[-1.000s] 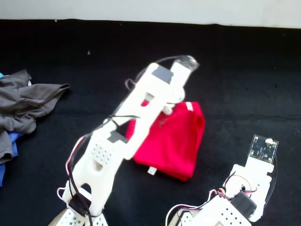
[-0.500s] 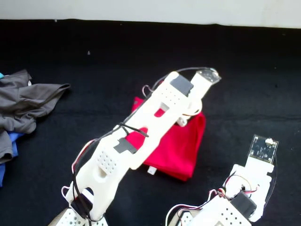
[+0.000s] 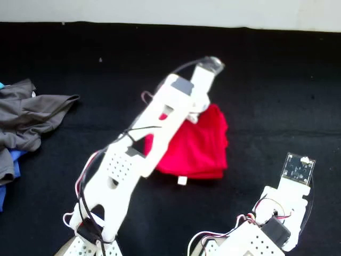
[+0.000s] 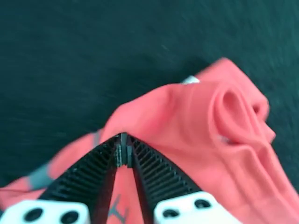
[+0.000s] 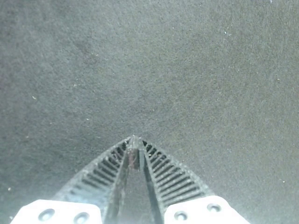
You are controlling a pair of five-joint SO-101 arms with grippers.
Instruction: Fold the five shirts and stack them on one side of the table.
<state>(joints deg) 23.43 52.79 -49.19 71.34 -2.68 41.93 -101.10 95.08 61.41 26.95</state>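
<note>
The left gripper is pushing on the red shirt, with its jaws closed tight on nothing. The red shirt is lying bunched up in the middle of the black surface, and 1 part is puffing up in a loop near the gripper. With no cloth in the pinch, the shirt may be slipping away if the arm is pushing too fast. A push may also be moving the whole shirt along and spoiling the fold, because nothing is holding the other side down. The right gripper is closed on nothing, hanging over bare surface well apart from the shirt. A grey shirt and a blue shirt are lying in a heap at the left edge.
</note>
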